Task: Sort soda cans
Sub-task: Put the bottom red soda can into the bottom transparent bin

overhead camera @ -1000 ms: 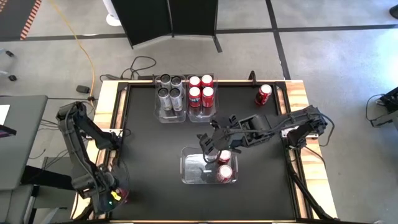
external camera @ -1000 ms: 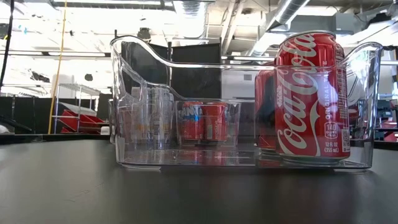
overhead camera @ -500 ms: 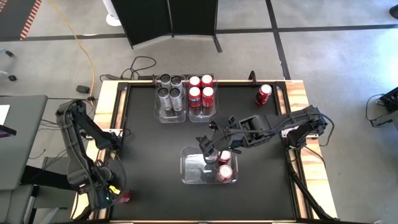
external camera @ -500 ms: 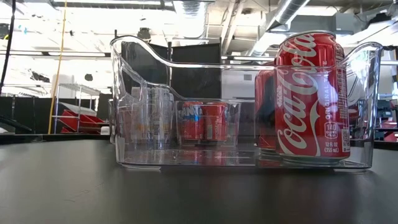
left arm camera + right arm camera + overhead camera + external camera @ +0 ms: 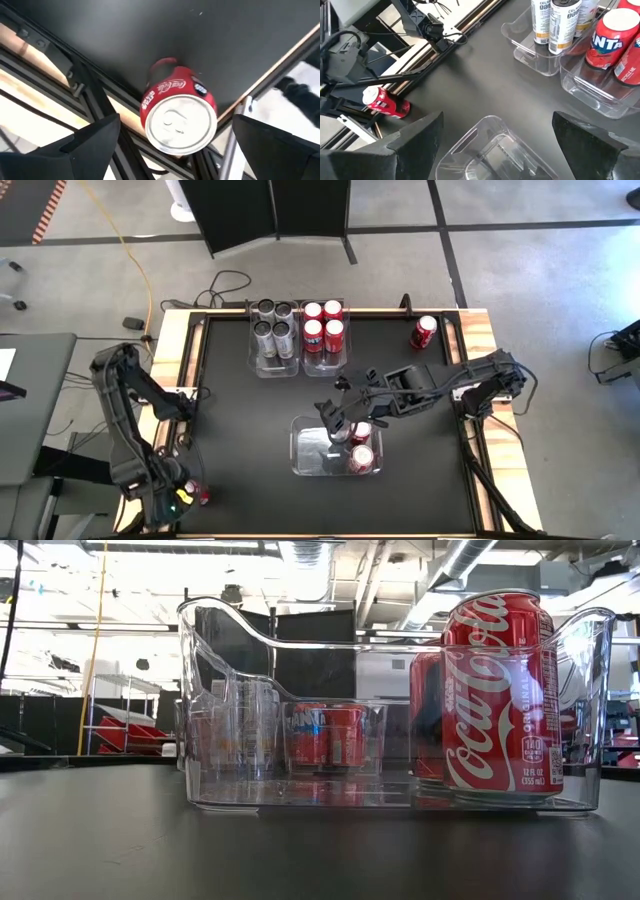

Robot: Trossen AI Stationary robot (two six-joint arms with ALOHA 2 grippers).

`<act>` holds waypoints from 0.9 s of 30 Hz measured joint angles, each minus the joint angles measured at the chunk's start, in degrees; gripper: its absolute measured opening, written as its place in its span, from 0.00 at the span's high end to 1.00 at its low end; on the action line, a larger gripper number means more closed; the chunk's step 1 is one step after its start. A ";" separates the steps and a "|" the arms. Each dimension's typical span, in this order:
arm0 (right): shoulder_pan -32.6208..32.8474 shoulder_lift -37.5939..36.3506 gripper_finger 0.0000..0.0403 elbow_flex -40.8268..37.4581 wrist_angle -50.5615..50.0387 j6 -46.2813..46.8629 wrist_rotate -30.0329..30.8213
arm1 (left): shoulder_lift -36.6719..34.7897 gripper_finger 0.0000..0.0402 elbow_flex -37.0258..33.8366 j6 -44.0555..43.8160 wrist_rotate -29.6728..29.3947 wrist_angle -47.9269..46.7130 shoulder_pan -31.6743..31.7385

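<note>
A red soda can (image 5: 179, 112) stands upright at the table's near left corner, close to the edge of the black mat. My left gripper (image 5: 176, 120) hangs open above it, pointing down, one finger on either side and clear of it. My right gripper (image 5: 335, 418) hovers open over the near clear bin (image 5: 312, 450), which holds two red cans (image 5: 500, 690). At the far side, one bin holds silver cans (image 5: 273, 325) and the bin beside it holds red cans (image 5: 323, 325). A lone red can (image 5: 426, 332) stands at the far right.
The near bin (image 5: 492, 142) has free room in its left half. The two far bins (image 5: 580, 65) stand side by side against the far edge. Aluminium rails and wooden borders (image 5: 45, 70) frame the mat. Open black mat (image 5: 240, 410) lies between the bins and the left arm.
</note>
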 joint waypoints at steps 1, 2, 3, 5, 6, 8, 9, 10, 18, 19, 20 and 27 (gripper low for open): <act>0.00 0.00 0.04 0.00 -0.02 0.06 0.02 | 0.45 0.05 -0.07 0.38 0.53 0.04 -0.06; 0.00 0.01 0.04 0.00 -0.01 0.07 0.02 | 0.87 0.05 -0.43 1.02 1.59 0.50 -0.08; 0.00 0.02 0.04 0.00 0.05 0.07 0.02 | 1.23 0.04 -0.90 1.59 2.83 0.84 -0.08; 0.00 0.02 0.04 0.00 0.44 0.07 0.01 | 1.95 0.04 -2.11 2.46 4.40 2.14 -0.08; 0.00 0.02 0.04 0.00 0.72 0.07 0.00 | 2.15 0.04 -2.80 2.70 4.51 3.22 -0.08; 0.00 0.02 0.04 0.00 1.24 0.07 -0.06 | 2.12 0.04 -4.45 2.80 4.54 5.86 -0.08; 0.00 0.02 0.04 0.00 1.36 0.07 -0.08 | 2.13 0.04 -5.16 2.85 4.55 6.66 -0.08; 0.00 0.02 0.04 0.00 1.32 0.05 -0.09 | 2.15 0.04 -5.83 2.93 4.53 7.27 -0.08; 0.00 0.02 0.04 0.00 1.37 0.49 -0.09 | 2.10 0.13 -9.22 2.73 4.53 11.76 -0.08; 0.00 0.02 0.04 0.00 1.50 0.50 -0.09 | 2.10 0.15 -9.80 2.74 4.50 12.64 -0.08; 0.00 0.02 0.04 0.00 1.69 0.50 -0.09 | 2.09 0.17 -10.57 2.69 4.49 13.62 -0.08; 0.00 0.02 0.04 0.00 1.77 0.48 -0.09 | 1.69 0.25 -11.92 2.40 5.07 14.96 0.52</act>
